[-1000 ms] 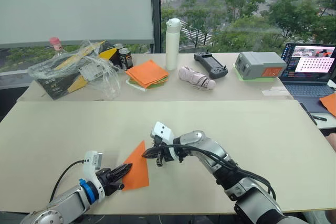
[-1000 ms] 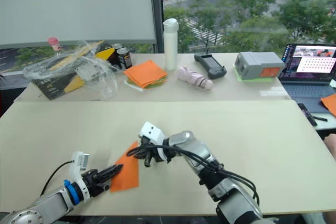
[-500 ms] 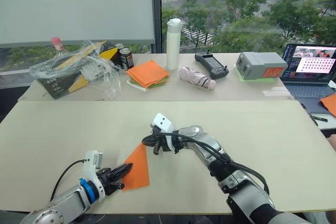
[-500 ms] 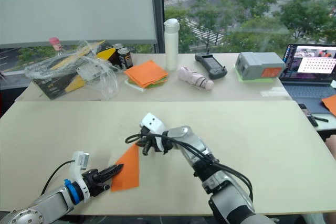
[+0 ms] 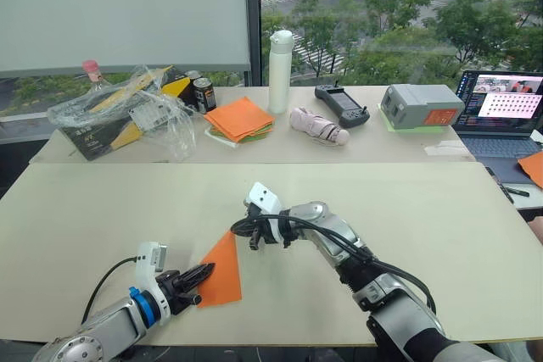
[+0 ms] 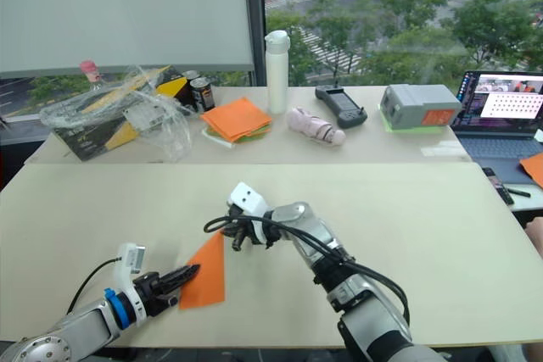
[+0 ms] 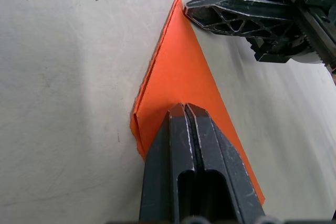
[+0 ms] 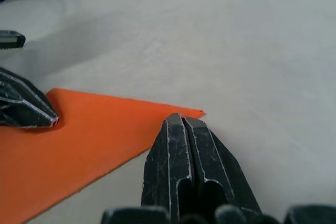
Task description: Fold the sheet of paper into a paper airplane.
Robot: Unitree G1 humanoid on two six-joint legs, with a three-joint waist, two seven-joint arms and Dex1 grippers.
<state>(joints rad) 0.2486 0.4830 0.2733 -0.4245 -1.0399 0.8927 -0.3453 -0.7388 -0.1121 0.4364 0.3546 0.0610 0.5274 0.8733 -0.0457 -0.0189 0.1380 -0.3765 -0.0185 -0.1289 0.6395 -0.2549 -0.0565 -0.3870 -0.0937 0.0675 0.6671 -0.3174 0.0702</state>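
Both grippers press closed: left gripper (image 7: 185, 109) on the folded sheet of paper's (image 7: 184, 80) wide end, right gripper (image 8: 182, 119) apparently touching its tip.

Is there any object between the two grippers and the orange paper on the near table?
Nothing visible. The left gripper, shut, rests on the wide end of the folded sheet of paper, and the right gripper, shut, sits at its pointed tip. The table around it is bare.
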